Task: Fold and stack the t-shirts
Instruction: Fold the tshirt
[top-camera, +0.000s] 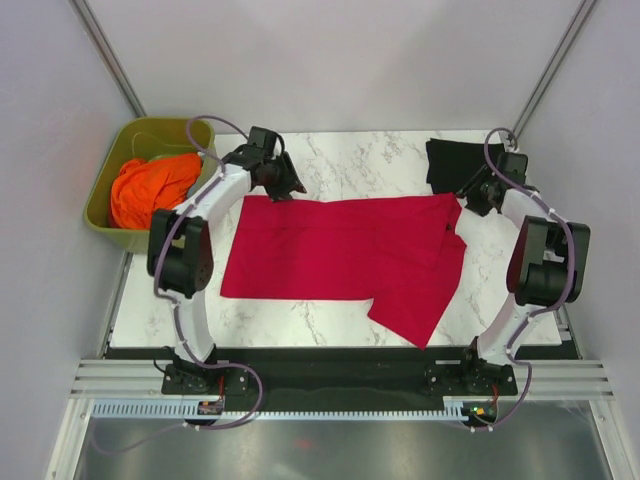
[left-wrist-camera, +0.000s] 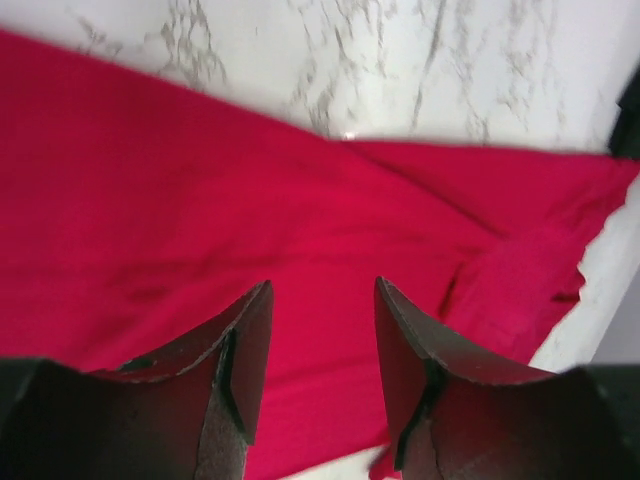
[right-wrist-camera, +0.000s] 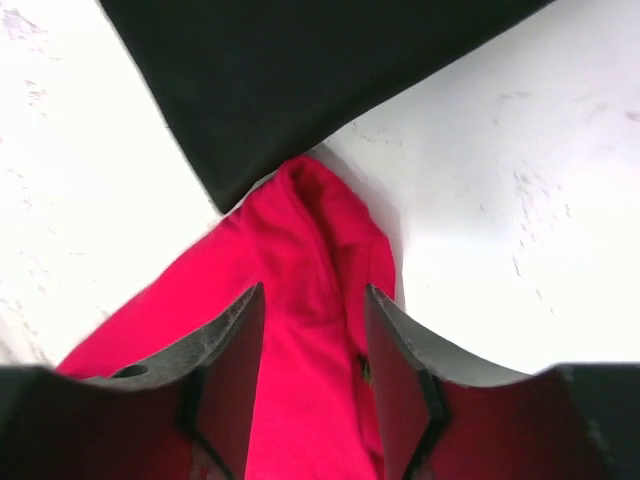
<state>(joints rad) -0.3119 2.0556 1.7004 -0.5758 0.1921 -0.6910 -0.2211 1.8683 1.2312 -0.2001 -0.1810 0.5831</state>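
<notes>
hiding some black t-shirt (top-camera: 448, 160): right pincer (right-wrist-camera: 312, 300)

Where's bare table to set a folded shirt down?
Bare marble runs along the far edge between left hand and black t-shirt, and along the near edge below the red t-shirt. Crowded: the far right corner, where both t-shirts and the right hand meet.

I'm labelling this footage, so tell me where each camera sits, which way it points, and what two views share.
Top external: fixed above, behind the robot, facing down on marble table, red t-shirt, black t-shirt, green tub; left arm and right arm show.
Left wrist: on the left wrist, facing the red t-shirt past the open left gripper.
Right wrist: on the right wrist, facing the red t-shirt's bunched end by the black t-shirt, past the open right gripper.
Shared: all show the red t-shirt.
</notes>
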